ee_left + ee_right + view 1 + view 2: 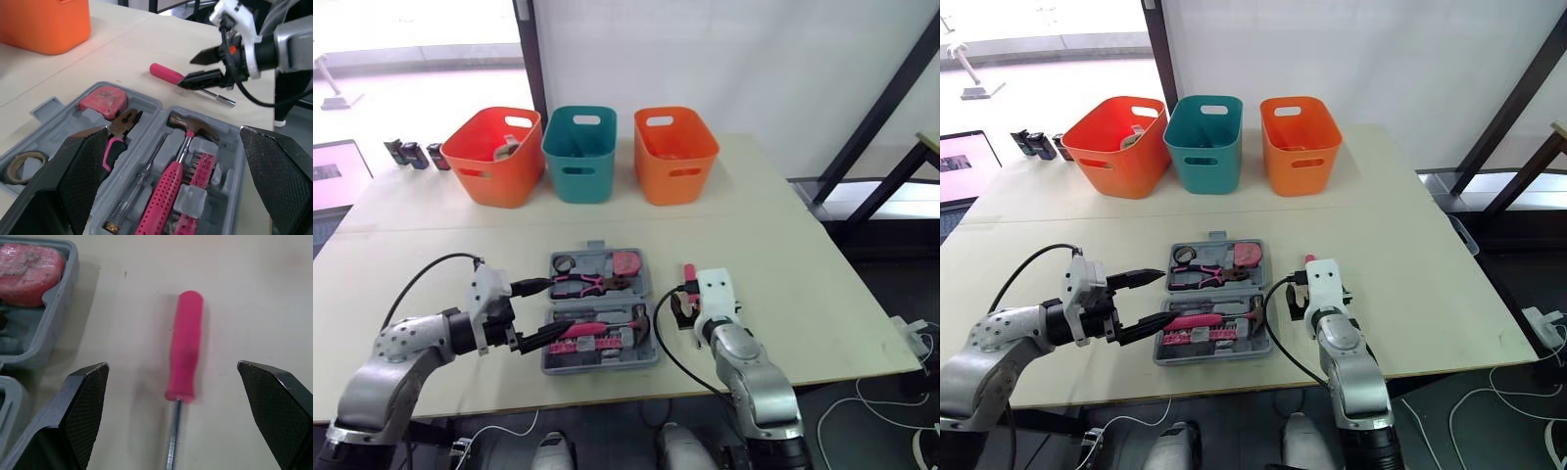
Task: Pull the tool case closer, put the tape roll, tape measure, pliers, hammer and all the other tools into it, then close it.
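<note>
Spreading wide, the right jaws hover over one pink-handled screwdriver (186, 347) lying on the table (783, 264) just beside the open tool case (607, 363). The left jaws, also spread, hover at the case's left side. Inside lie one hammer (166, 196), one pliers (117, 134), one tape measure (102, 98) and one tape roll (22, 164). Farther back, one teal bin (579, 157) stands between two orange bins (494, 162).

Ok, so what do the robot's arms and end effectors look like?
The left arm and right arm have rounded silver-grey shells, ending in white plastic wrist housings. A black cable loops along each forearm to its housing. The left end effector and right end effector each carry two black tapered fingers with cross-hatched pads. The right one's base bears a small orange mark.
</note>
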`<action>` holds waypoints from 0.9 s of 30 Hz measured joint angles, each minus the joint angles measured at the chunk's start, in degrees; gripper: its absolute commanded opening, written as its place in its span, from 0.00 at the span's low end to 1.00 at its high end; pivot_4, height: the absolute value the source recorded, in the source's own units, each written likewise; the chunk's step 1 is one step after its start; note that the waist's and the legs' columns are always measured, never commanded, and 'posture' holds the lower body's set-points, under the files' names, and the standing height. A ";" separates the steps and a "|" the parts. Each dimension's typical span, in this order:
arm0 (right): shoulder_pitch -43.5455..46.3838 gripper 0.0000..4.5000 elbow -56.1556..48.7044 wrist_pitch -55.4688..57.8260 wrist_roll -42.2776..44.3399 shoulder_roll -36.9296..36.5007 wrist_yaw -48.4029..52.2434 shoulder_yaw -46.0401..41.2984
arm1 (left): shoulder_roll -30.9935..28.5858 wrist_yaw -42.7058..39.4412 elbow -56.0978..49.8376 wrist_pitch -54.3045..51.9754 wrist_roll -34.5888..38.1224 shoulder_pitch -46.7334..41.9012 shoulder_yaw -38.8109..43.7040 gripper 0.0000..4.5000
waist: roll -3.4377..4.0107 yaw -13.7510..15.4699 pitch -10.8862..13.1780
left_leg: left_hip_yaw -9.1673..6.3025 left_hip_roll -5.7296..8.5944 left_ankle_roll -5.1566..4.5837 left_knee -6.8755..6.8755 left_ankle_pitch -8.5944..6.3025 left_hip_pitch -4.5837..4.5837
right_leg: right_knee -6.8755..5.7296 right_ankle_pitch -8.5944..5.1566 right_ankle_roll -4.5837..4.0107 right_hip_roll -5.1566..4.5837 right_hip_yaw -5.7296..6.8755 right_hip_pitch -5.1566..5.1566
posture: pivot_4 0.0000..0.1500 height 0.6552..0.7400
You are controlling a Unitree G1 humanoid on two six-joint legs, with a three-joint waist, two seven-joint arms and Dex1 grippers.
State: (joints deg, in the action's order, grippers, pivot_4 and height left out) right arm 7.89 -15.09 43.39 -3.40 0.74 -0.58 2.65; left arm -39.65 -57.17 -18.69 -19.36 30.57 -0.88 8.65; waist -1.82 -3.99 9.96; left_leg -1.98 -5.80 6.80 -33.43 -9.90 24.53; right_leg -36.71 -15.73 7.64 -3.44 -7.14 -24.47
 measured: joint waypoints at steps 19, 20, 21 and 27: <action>2.38 0.09 8.60 -3.83 4.70 1.23 -3.02 -7.36 | -0.25 0.08 0.06 -0.30 -0.02 -0.60 -0.02 1.00 | -0.10 -0.28 -0.06 | -0.02 -0.01 -0.01 0.09 0.01 -0.11 | -0.01 0.01 0.00 0.03 0.00 0.04 | 1.00 1.00; 2.24 0.09 8.62 -4.16 4.22 0.75 -2.85 -6.43 | -0.25 0.08 0.07 -0.30 -0.02 -0.70 -0.02 1.00 | -0.10 -0.28 -0.06 | -0.02 -0.01 -0.01 0.09 0.01 -0.11 | -0.01 0.01 0.00 0.03 0.00 0.04 | 1.00 1.00; 2.14 0.09 8.64 -4.38 3.77 0.34 -2.61 -5.64 | -0.25 0.08 0.08 -0.31 -0.03 -0.81 -0.02 1.00 | -0.10 -0.27 -0.06 | -0.02 -0.01 -0.01 0.09 0.01 -0.11 | -0.01 0.01 0.00 0.03 0.00 0.04 | 1.00 1.00; 1.84 0.09 6.44 -4.54 2.29 -4.49 1.60 0.13 | -0.25 0.14 0.13 -0.32 -0.07 -1.10 -0.02 1.00 | -0.06 -0.11 -0.04 | -0.01 -0.01 0.00 0.09 0.01 -0.07 | 0.01 0.00 0.00 0.02 -0.01 0.00 | 1.00 1.00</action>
State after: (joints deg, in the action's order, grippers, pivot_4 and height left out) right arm 9.74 -8.65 38.85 -1.11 -3.75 1.03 2.79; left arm -39.90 -57.03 -18.56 -19.68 30.51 -1.98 8.63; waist -1.88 -4.10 9.93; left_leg -1.99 -5.80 6.80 -33.34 -9.89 24.46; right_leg -36.70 -15.73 7.64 -3.42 -7.15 -24.47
